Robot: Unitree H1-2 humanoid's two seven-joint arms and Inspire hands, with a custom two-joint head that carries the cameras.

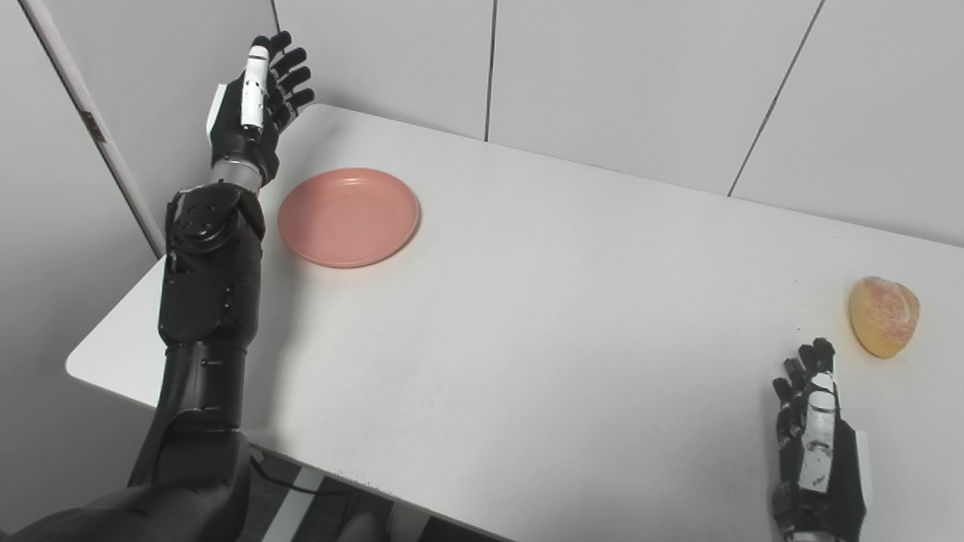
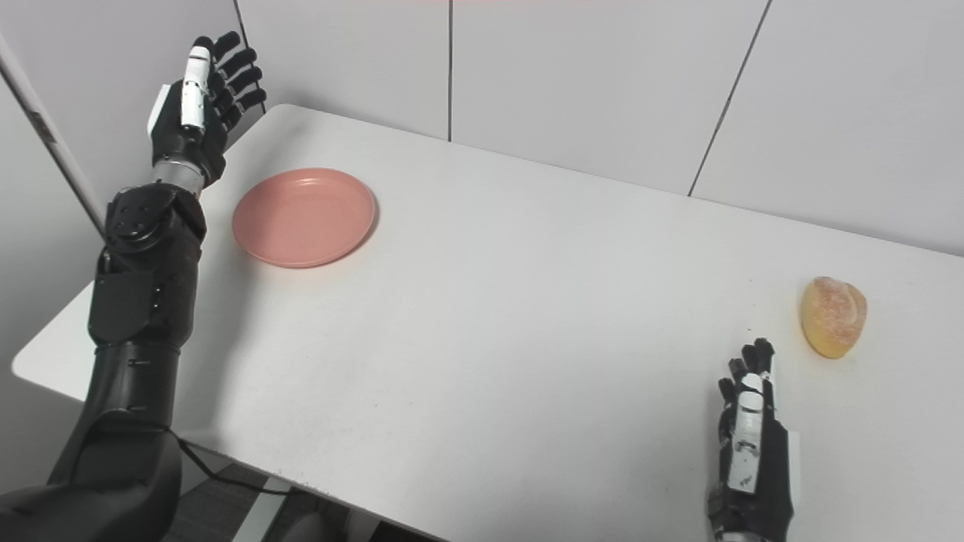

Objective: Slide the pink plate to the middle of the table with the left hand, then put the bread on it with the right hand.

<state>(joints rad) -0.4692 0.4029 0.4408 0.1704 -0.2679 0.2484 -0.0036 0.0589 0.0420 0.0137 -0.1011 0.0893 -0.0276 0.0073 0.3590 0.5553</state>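
Note:
The pink plate lies empty on the white table near its far left corner. My left hand is raised above the table's left edge, just left of and behind the plate, open with fingers apart and holding nothing. The bread, a round golden roll, lies near the table's right edge. My right hand rests low at the front right, open and empty, a short way in front and left of the bread. The same scene shows in the right eye view: plate, bread.
Grey wall panels stand close behind the table. The table's left edge and front edge run under my left forearm. A cable hangs below the front edge.

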